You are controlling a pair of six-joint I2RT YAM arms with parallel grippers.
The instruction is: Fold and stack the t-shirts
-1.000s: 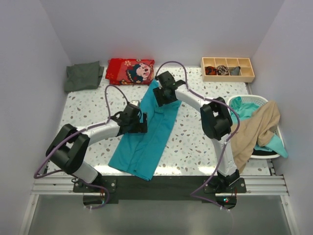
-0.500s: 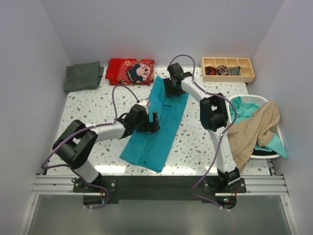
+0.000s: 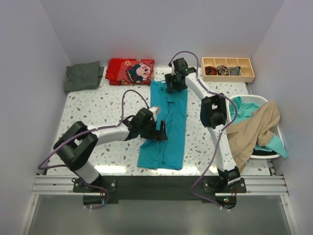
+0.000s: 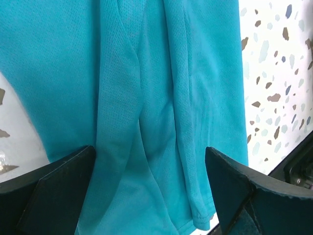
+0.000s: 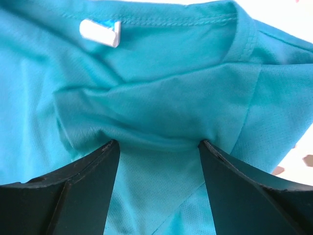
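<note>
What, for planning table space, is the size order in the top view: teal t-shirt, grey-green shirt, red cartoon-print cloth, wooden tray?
1. teal t-shirt, clearly the largest.
2. wooden tray and red cartoon-print cloth, which look about alike, so they are not ranked.
3. grey-green shirt, only slightly smaller.

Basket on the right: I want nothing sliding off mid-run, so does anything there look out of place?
Yes. The beige shirt drapes out over the basket's near rim, only partly inside. A teal cloth also pokes out past the rim at the right. Both look spilled rather than stowed.
</note>
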